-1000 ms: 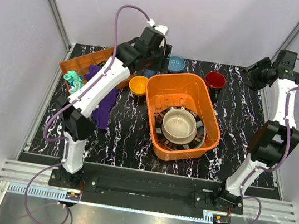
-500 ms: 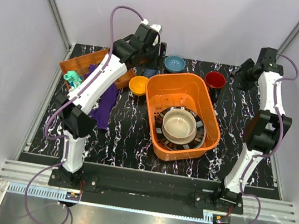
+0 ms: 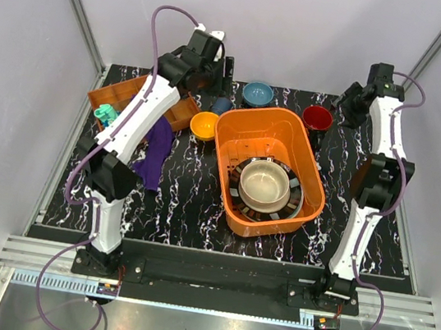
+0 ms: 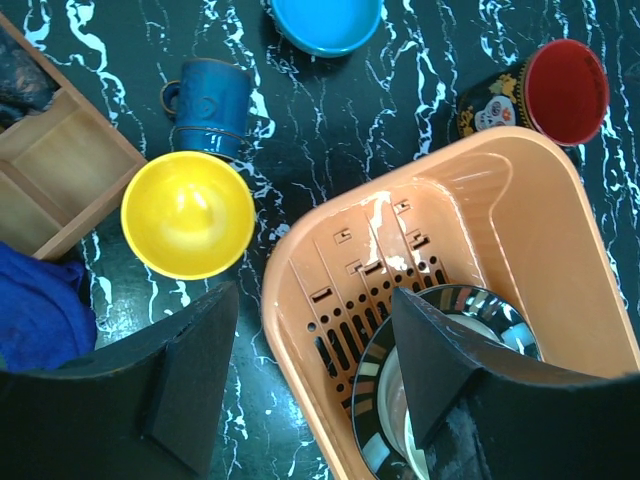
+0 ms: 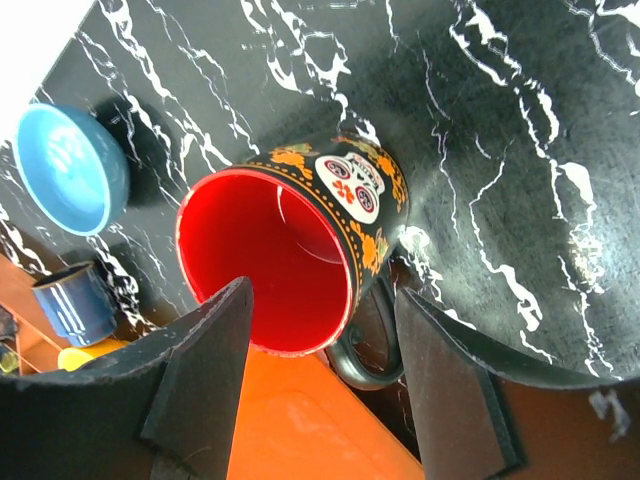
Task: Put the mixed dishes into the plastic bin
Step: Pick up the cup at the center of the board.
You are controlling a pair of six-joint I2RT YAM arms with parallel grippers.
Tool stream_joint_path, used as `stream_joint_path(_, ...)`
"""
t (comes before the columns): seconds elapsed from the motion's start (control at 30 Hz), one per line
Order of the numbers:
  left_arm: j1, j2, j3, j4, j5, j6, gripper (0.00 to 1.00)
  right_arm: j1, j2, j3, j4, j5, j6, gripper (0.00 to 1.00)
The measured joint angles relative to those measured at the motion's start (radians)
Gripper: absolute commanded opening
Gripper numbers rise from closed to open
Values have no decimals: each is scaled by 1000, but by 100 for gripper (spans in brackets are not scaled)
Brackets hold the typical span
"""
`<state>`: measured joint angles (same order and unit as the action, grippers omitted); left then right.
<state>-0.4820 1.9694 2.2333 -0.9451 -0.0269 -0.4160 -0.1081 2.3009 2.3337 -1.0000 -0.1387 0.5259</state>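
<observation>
The orange plastic bin (image 3: 227, 129) holds the dark striped-rim plate (image 3: 295, 203) with the beige bowl (image 3: 264, 185) on it. The orange-yellow bowl (image 3: 204, 124), the small blue bowl (image 3: 258, 94) and the red mug (image 3: 317, 117) stand on the table behind the bin. My left gripper (image 3: 220, 76) is open and empty, high above the bin's far left corner (image 4: 290, 300); the yellow bowl (image 4: 188, 213) lies ahead of its left finger. My right gripper (image 3: 349, 98) is open just right of the mug. In the right wrist view its fingers (image 5: 205, 370) straddle the mug (image 5: 280, 260) and handle from above.
A blue mug (image 3: 221, 105) stands between the yellow and blue bowls, also in the left wrist view (image 4: 212, 107). A brown compartment tray (image 3: 119, 93), a teal toy (image 3: 105, 115) and a purple cloth (image 3: 152, 156) lie at the left. Walls close in the back and sides.
My left gripper has moved left, away from the bowls. My right arm has swung left and its gripper has closed in on the red mug.
</observation>
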Motion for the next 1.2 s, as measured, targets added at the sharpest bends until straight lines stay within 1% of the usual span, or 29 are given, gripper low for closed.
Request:
stream_joint_path(0.2,16,1,-15,-3,1,0,65,15,39,32,-40,7,-10,68)
stream_joint_path(0.33,26,1,-30,-4,2,0,66,25,55,32,-54,13,-14,65)
stream_joint_path(0.57,45,1,-35,-5,17,-11,66,31,74,32,-68,19,-13,52)
stream_joint_path(0.7,54,1,-35,-6,29,-11,66,31,77,32,-72,28,-14,49)
stream_joint_path(0.73,55,1,-35,-6,31,-11,66,31,78,32,-72,33,-14,46)
stream_joint_path(0.97,55,1,-35,-23,35,-11,66,31,103,32,-72,52,-22,38)
stream_joint_path(1.17,55,1,-38,-47,35,-11,66,34,124,32,-71,52,-27,33)
stream_joint_path(1.2,55,0,-43,-48,35,-11,65,36,124,32,-71,52,-29,29)
